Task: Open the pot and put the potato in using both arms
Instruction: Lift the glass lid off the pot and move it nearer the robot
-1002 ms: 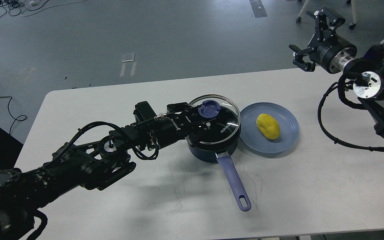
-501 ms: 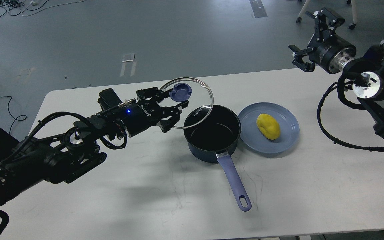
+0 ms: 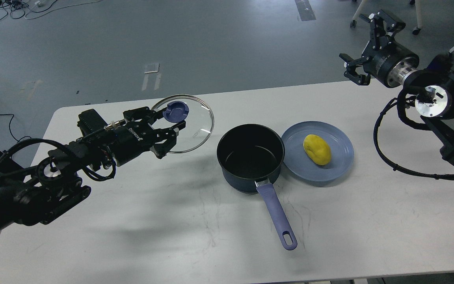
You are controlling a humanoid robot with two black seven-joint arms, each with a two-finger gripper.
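A white counter (image 3: 172, 236) with rounded corners carries everything, standing on a grey floor (image 3: 211, 39) marked with pale tape strips; black cables trail along the floor left of the counter.

The pot (image 3: 250, 157) stands open near the middle of the counter, dark inside, its blue handle (image 3: 276, 215) running from the near rim toward the counter's near edge and slanting a little rightward, the hanging hole at the far tip. Just right of the pot, touching or nearly touching its wall, lies a blue plate (image 3: 339, 165) with the yellow potato (image 3: 317, 149) on it; the potato's long axis runs from upper left to lower right, roughly parallel to the pot handle.

Left of the pot, the left tool (image 3: 172, 120) pinches the blue knob (image 3: 175, 111) of the glass lid (image 3: 195, 130), holding the lid tilted above the counter. Half a second ago the lid overlapped the pot's left rim; it is now clear of the pot, carried further left. A second ago it sat on the pot.

The right tool (image 3: 363, 49) hangs beyond the counter's far right edge, well apart from the pot, its fingers spread wide and holding nothing, about where it was earlier.
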